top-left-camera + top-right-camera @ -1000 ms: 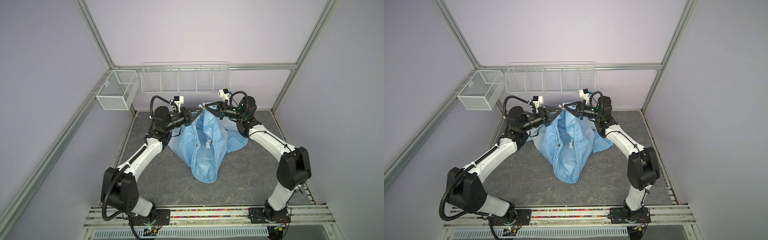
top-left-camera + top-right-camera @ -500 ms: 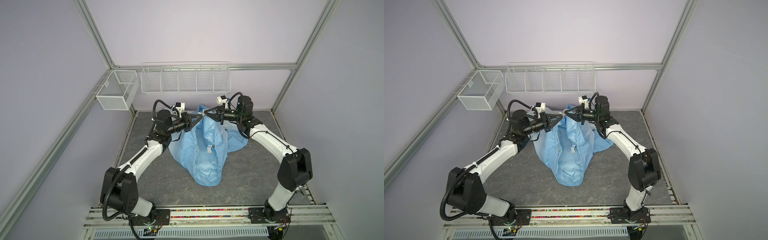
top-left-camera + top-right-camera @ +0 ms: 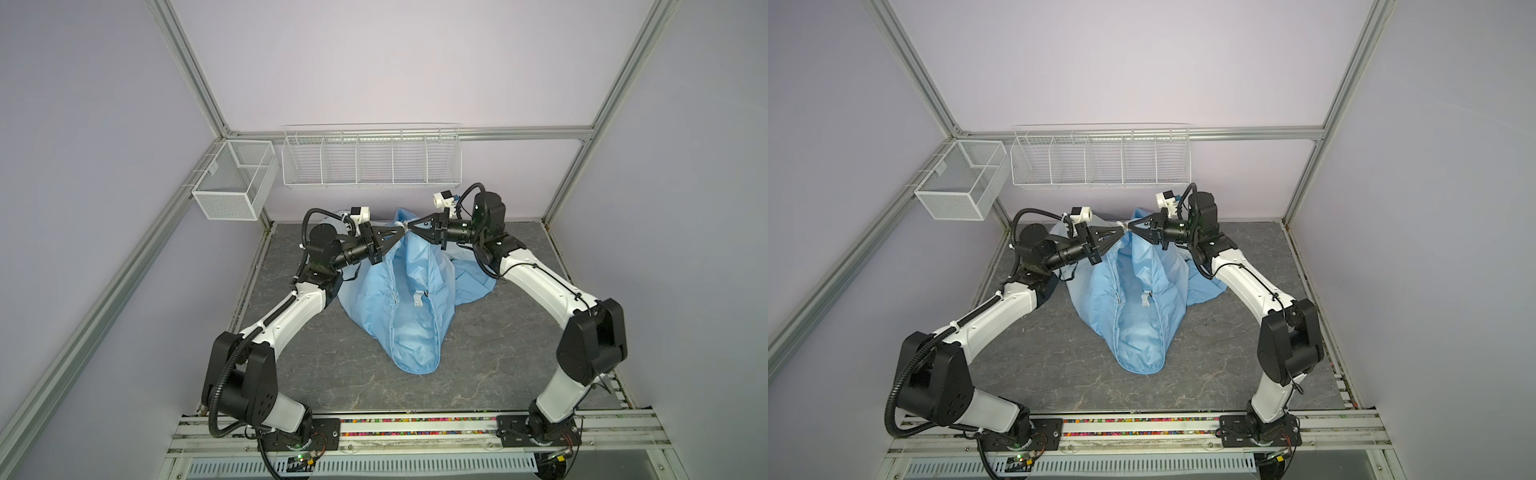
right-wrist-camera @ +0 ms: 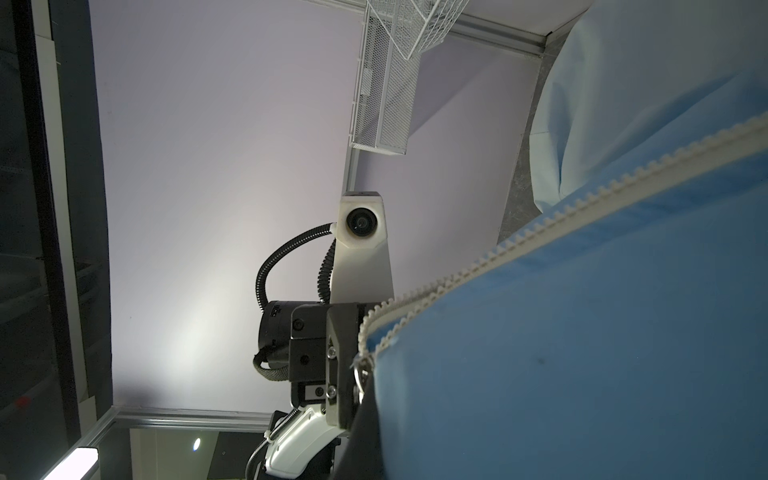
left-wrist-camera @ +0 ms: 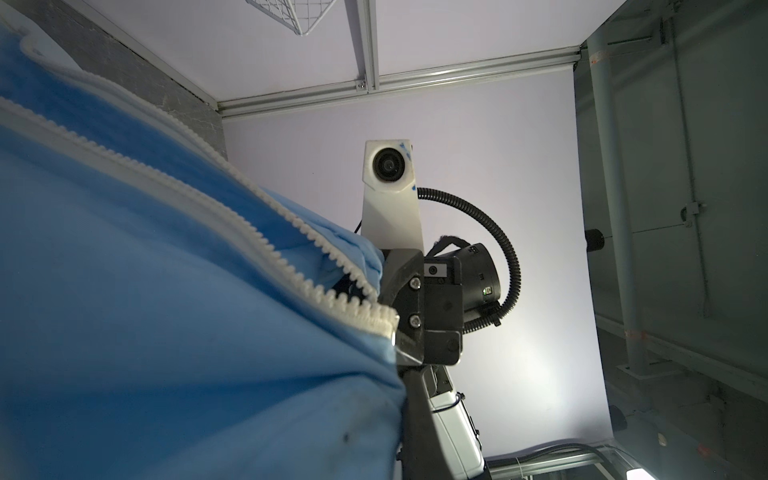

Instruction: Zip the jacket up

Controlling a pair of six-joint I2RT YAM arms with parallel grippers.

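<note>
Fingers [image 3: 386, 233] of the left gripper [image 3: 399, 228] are pinched shut on one front edge of the jacket [image 3: 411, 299]. The right gripper [image 3: 411, 226] is clamped on the zipper's metal slider or pull, where the two edges meet, and the two tips almost meet above the far middle of the table [image 3: 498, 353]. The wrist views show each grip sitting at the end of a row of the white zipper [image 5: 266, 247], with both rows of teeth [image 4: 436, 286] coming together at the gripper tips.

The jacket hangs from these two pinches like a tent. Its front gapes open toward the camera, and its lower folds rest on the grey table between the arms. A small white tab [image 3: 417, 300] dangles inside the opening; it is not the pull.

The step in hand looks like holding the two zipper ends together at the slider, and no length is closed yet. The next move probably calls for fine alignment of the ends while the fabric stays taut, since thin cloth slips easily. Behind the jacket, a wire rack [image 3: 370, 166] and a mesh box [image 3: 232, 187] hang on the wall.
</note>
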